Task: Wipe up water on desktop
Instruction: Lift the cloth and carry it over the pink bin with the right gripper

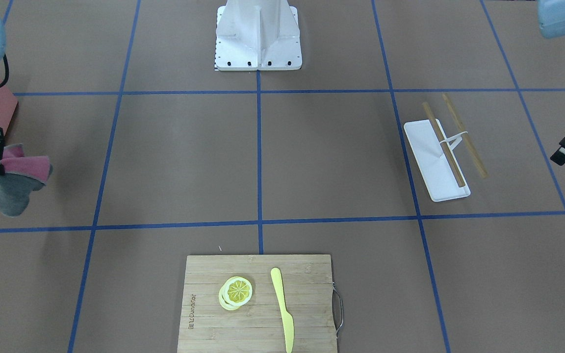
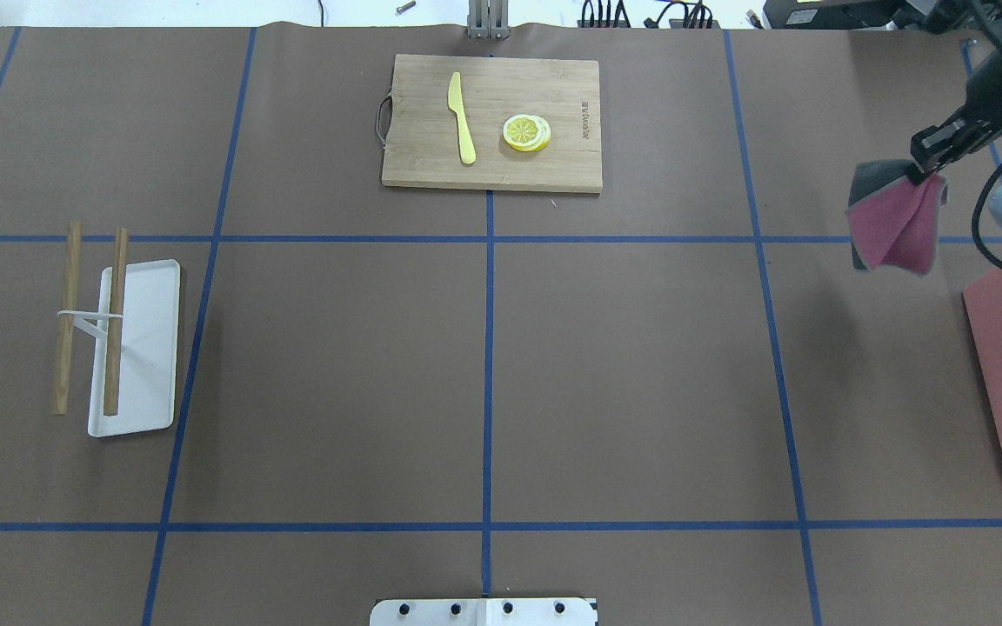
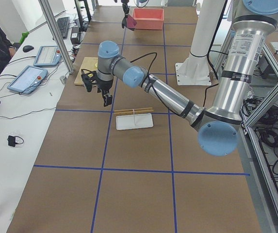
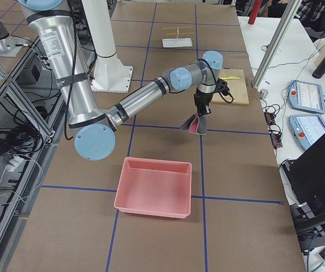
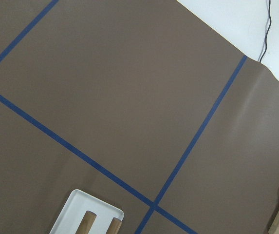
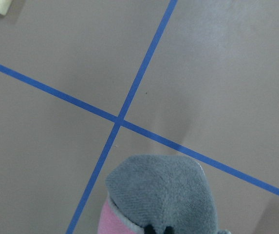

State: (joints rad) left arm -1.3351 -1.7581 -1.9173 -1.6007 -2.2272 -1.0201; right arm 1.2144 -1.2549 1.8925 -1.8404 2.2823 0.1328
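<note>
Engraved mark on cutting board (image 1: 307, 304); unreadable

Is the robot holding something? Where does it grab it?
The right gripper pinches the cloth by its top edge; the rest hangs free. The left gripper seems empty.

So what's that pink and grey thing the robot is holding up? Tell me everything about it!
It is a soft cloth, pink on one side and grey on the other, and it looks fuzzy like a towel. The right gripper pinches its top, so it droops in loose folds. It seems to hang above the brown desktop without touching it, near a crossing of blue tape lines and close to the pink bin.
</note>
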